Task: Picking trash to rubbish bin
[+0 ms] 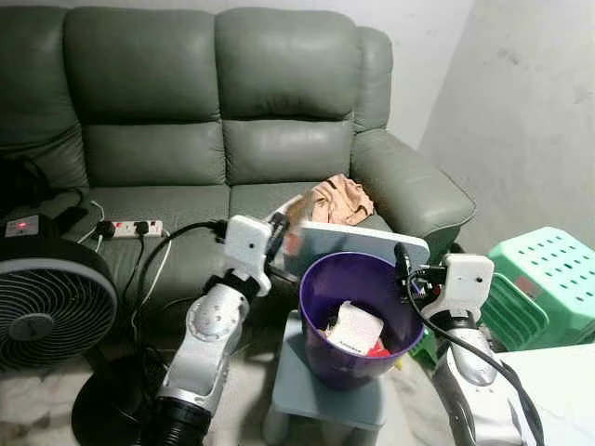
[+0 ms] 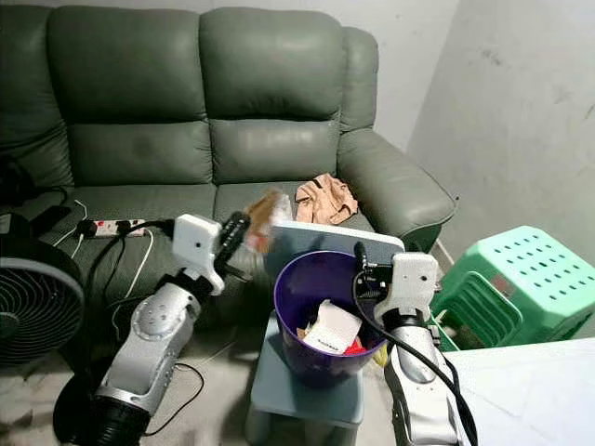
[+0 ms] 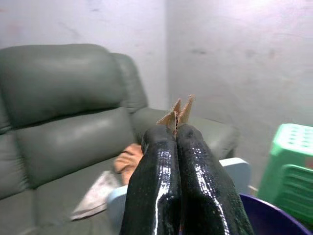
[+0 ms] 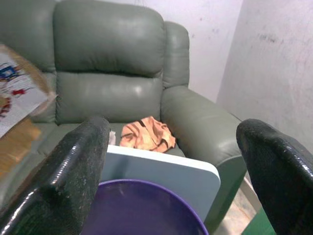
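Trash wrapper (image 2: 265, 218) pinched in left hand (image 2: 238, 232) beside purple bin (image 2: 302, 358).

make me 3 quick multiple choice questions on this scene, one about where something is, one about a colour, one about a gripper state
1. Where does the rubbish bin stand?
A. on a grey stool in front of the sofa
B. on the sofa seat
C. on the green stool

2. What colour is the bin?
A. green
B. purple
C. white

3. What state is the left gripper in?
A. wide open and empty
B. shut on a piece of trash
C. shut on the fan

Answers:
1. A: the bin sits on the grey stool, with the sofa behind it.
2. B: its wall and rim are purple; the green stool is off to the robot's right.
3. B: the left wrist view shows the two fingers pressed together with the brown piece of trash sticking out; the right gripper is open by the bin's rim.
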Robot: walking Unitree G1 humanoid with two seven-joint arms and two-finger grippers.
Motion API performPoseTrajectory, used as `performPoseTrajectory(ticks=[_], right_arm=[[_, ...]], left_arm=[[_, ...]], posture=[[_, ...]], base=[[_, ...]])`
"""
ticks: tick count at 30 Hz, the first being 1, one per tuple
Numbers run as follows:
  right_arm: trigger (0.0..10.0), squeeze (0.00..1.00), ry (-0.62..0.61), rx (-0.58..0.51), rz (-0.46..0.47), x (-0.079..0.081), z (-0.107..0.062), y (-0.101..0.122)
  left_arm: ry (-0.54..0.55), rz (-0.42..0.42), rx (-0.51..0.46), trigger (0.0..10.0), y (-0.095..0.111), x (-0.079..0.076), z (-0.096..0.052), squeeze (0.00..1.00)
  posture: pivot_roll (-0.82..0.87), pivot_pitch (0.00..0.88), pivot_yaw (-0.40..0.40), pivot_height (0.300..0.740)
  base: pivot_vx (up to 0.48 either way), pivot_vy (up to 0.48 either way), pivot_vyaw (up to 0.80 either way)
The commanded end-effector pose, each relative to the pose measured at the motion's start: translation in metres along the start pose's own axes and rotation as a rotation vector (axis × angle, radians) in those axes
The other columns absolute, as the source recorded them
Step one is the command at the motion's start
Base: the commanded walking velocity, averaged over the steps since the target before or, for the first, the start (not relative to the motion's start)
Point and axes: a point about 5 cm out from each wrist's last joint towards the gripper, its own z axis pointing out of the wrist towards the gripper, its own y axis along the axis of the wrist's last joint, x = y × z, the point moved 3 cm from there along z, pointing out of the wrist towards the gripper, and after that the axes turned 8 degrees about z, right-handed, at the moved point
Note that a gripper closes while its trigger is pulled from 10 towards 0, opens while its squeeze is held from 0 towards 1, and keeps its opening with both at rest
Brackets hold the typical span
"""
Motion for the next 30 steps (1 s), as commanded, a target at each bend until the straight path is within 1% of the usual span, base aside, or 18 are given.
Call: performPoseTrajectory(ticks=[1, 4, 6, 7, 9, 12, 13, 16, 20, 21, 22, 25, 28, 29, 30], right_arm=[[10.0, 0.00, 0.006, -0.003, -0.023, -0.007, 0.000, 0.006], [10.0, 0.00, 0.039, 0.018, -0.063, -0.009, -0.001, 0.004], [10.0, 0.00, 0.083, 0.060, -0.103, -0.017, -0.003, -0.001], [10.0, 0.00, 0.083, 0.060, -0.103, -0.017, -0.003, -0.001], [10.0, 0.00, 0.116, 0.093, -0.147, -0.027, -0.005, -0.003], [10.0, 0.00, 0.143, 0.115, -0.176, -0.037, -0.007, -0.003], [10.0, 0.00, 0.155, 0.128, -0.189, -0.044, -0.008, -0.001], [10.0, 0.00, 0.171, 0.144, -0.208, -0.050, -0.007, 0.000], [10.0, 0.00, 0.205, 0.162, -0.197, -0.053, -0.009, 0.002], [10.0, 0.00, 0.296, 0.181, -0.168, -0.051, -0.015, 0.007], [10.0, 0.00, 0.332, 0.185, -0.158, -0.050, -0.017, 0.009], [10.0, 0.00, 0.368, 0.200, -0.149, -0.049, -0.021, 0.010], [10.0, 0.00, 0.468, 0.232, -0.140, -0.045, -0.037, 0.014], [10.0, 0.00, 0.468, 0.232, -0.140, -0.045, -0.037, 0.014], [10.0, 0.00, 0.497, 0.243, -0.138, -0.043, -0.042, 0.015]], left_arm=[[-0.063, -0.010, -0.019, 10.0, 0.003, -0.015, 0.001, 0.00], [-0.092, -0.015, -0.027, 10.0, 0.004, -0.022, 0.000, 0.00], [-0.122, -0.025, -0.040, 10.0, 0.006, -0.029, -0.002, 0.00], [-0.122, -0.025, -0.040, 10.0, 0.006, -0.029, -0.002, 0.00], [-0.137, -0.027, -0.043, 10.0, 0.006, -0.033, -0.004, 0.00], [-0.141, -0.031, -0.045, 10.0, 0.006, -0.035, -0.006, 0.00], [-0.144, -0.034, -0.044, 10.0, 0.006, -0.037, -0.008, 0.00], [-0.150, -0.034, -0.042, 10.0, 0.005, -0.038, -0.011, 0.00], [-0.153, -0.032, -0.040, 10.0, 0.004, -0.040, -0.013, 0.00], [-0.149, -0.025, -0.036, 10.0, 0.002, -0.040, -0.017, 0.00], [-0.146, -0.025, -0.034, 10.0, 0.001, -0.039, -0.018, 0.00], [-0.139, -0.021, -0.029, 10.0, -0.001, -0.036, -0.020, 0.00], [-0.097, -0.020, -0.006, 10.0, -0.008, -0.024, -0.025, 0.00], [-0.097, -0.020, -0.006, 10.0, -0.008, -0.024, -0.025, 0.00], [-0.081, -0.029, 0.003, 10.0, -0.010, -0.020, -0.026, 0.00]], posture=[[-0.08, 0.000, -0.059, 0.740], [-0.08, 0.000, -0.063, 0.740], [-0.09, 0.000, -0.072, 0.740], [-0.09, 0.000, -0.072, 0.740], [-0.09, 0.000, -0.086, 0.740], [-0.09, 0.000, -0.099, 0.740], [-0.09, 0.000, -0.105, 0.740], [-0.09, 0.000, -0.115, 0.740], [-0.09, 0.009, -0.128, 0.740], [-0.09, 0.036, -0.147, 0.740], [-0.09, 0.036, -0.147, 0.740], [-0.10, 0.051, -0.156, 0.740], [-0.11, 0.081, -0.169, 0.740], [-0.11, 0.081, -0.169, 0.740], [-0.12, 0.085, -0.172, 0.740]], base=[[0.000, 0.000, 0.00], [0.000, 0.000, 0.00], [0.000, 0.000, 0.00], [0.000, 0.000, 0.00], [0.000, 0.000, 0.00], [0.000, 0.000, 0.00], [0.000, 0.000, 0.00], [0.000, 0.000, 0.00], [0.000, 0.000, 0.00], [0.000, 0.000, 0.00], [0.000, 0.000, 0.00], [0.000, 0.000, 0.00], [0.000, 0.000, 0.00], [0.000, 0.000, 0.00], [0.000, 0.000, 0.00]])
